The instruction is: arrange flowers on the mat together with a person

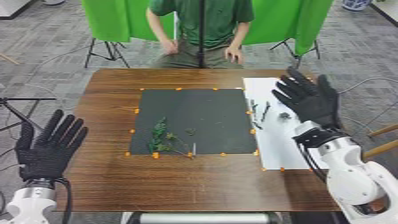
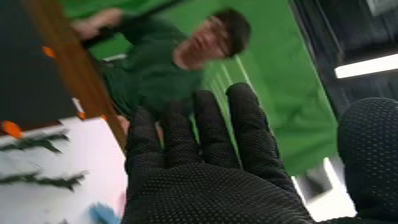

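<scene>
Our right hand (image 2: 222, 192) spread wide, empty, above white sheet (image 1: 284, 147); left hand (image 1: 50, 156) flat-fingered at table's (image 1: 98, 185) left edge. Sprigs (image 2: 44, 180) lie on sheet – likely light, springy, leaves easily bruised; we'd pinch low, gently. Greenery (image 1: 158, 135) on dark mat (image 1: 200, 110).

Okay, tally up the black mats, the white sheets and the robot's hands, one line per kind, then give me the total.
Black mat: 1
White sheet: 1
Robot's hands, left hand and right hand: 2
Total: 4
</scene>
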{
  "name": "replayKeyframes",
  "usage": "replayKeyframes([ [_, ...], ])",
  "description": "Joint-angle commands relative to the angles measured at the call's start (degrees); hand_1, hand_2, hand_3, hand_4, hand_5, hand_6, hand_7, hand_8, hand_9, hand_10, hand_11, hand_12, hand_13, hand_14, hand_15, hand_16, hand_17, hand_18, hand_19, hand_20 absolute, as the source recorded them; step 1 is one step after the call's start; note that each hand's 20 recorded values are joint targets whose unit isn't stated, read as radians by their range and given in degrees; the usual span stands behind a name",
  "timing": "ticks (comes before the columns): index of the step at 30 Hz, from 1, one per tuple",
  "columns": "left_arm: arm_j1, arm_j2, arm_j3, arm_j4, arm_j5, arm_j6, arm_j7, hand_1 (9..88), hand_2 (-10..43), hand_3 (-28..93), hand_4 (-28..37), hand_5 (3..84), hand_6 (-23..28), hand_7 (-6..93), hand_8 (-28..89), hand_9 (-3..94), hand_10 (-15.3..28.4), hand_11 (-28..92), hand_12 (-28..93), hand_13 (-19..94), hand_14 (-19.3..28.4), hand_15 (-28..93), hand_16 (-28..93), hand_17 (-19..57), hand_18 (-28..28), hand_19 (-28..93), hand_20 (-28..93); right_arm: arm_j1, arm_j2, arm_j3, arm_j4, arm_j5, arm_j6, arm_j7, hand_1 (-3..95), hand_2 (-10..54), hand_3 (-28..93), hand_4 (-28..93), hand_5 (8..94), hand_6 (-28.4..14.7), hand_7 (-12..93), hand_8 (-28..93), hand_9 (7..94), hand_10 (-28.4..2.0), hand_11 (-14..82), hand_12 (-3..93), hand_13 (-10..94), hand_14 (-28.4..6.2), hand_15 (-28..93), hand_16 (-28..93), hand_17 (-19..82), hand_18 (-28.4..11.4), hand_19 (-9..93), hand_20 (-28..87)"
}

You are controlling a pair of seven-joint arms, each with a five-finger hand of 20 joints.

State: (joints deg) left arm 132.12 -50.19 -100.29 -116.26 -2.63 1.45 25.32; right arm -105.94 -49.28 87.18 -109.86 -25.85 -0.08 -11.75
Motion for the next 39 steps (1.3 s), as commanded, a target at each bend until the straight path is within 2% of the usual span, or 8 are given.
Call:
replayKeyframes([
  [1,0.7,-0.58,-0.54,0.23,0.59,-1.37,-0.49,19.7,13.1,66,-28.3,43.7,6.0,8.0,-9,39.3,14.2,13,7,28,13.8,25,-7,-2.4,11.9,24,11,-6.5,1.3,6.6,0.0,-1.7,-2.4,-0.1,11.5,13.1,69,-23,38.9,-4.6,6,-8,35.8,-13.1,2.8,8.5,24,-9.4,5,9,17,-10.4,4,20],
  [5,0.7,-0.65,-0.62,0.16,0.64,-1.10,-0.77,21.4,11.0,69,-28.2,43.3,5.9,7.9,-9,38.8,14.0,13,8,28,13.7,24,-7,-2.2,11.7,24,11,-7.4,-0.6,10.0,0.8,-5.9,-7.3,2.6,13.9,10.2,68,-21,39.7,-4.9,6,-8,36.8,-13.1,3.5,9.3,30,-12.4,9,10,18,-14.1,23,30],
  [9,0.6,-0.72,-0.58,0.22,0.76,-1.11,-0.83,22.2,10.6,70,-28.2,43.3,5.8,8.2,-9,38.9,14.1,14,8,28,13.7,25,-6,-2.1,11.5,23,11,-7.5,-2.2,13.5,1.5,-11.1,-13.2,6.2,19.0,6.9,66,-20,48.7,-4.2,9,-9,50.8,-13.1,7.0,11.7,45,-12.4,16,12,21,-12.9,26,31],
  [16,0.9,-1.09,-0.55,0.02,0.84,-0.97,-0.68,22.8,10.6,70,-28.3,43.4,5.9,8.4,-9,39.4,14.2,14,8,28,13.7,25,-6,-2.0,11.4,23,11,-9.3,-2.2,15.7,-0.4,-16.8,-10.3,5.6,28.0,0.7,68,-19,64.7,-1.3,16,-11,67.2,-12.8,9.7,15.7,56,-10.4,18,16,24,-11.3,24,31],
  [19,1.4,-1.14,-0.64,-0.21,0.94,-0.92,-0.45,22.9,10.6,70,-28.3,43.4,6.0,8.3,-9,39.6,14.3,14,8,28,13.7,25,-7,-2.0,11.4,23,11,-11.1,-1.3,14.3,-2.7,-19.7,-2.5,3.5,27.4,0.3,69,-20,63.0,-2.2,15,-11,63.1,-12.8,8.5,14.7,49,-10.3,16,13,23,-10.4,14,29],
  [22,1.1,-0.89,-0.41,-0.09,0.74,-0.76,-0.30,23.0,10.6,70,-28.3,43.5,5.9,8.4,-9,39.7,14.3,14,8,28,13.8,25,-7,-1.9,11.4,23,11,-11.9,-1.3,14.1,-3.5,-25.0,-0.4,2.6,24.9,-1.1,72,-20,58.3,-3.6,14,-11,51.9,-12.8,6.4,13.1,36,-9.4,12,10,20,-10.0,3,26],
  [30,1.3,-1.15,-0.48,-0.23,0.79,-0.54,-0.16,23.1,10.7,70,-28.3,43.6,6.0,8.5,-9,39.7,14.3,14,8,29,13.8,25,-7,-1.9,11.4,23,11,-11.4,1.5,10.5,-4.8,-46.9,9.9,5.0,19.0,3.9,72,-21,49.1,-3.4,12,-11,40.8,-12.3,3.9,10.3,25,-8.3,7,6,15,-9.3,-1,20],
  [39,1.2,-1.28,-0.64,-0.16,0.88,-0.46,-0.45,23.1,10.6,70,-28.3,43.8,6.0,8.5,-9,39.7,14.4,14,8,29,13.8,25,-7,-1.9,11.4,23,11,-11.6,0.8,10.6,-4.4,-42.9,8.8,4.8,17.8,6.4,73,-22,48.4,-3.3,12,-11,40.3,-12.3,4.0,8.6,22,-6.9,6,3,13,-8.0,-1,16],
])
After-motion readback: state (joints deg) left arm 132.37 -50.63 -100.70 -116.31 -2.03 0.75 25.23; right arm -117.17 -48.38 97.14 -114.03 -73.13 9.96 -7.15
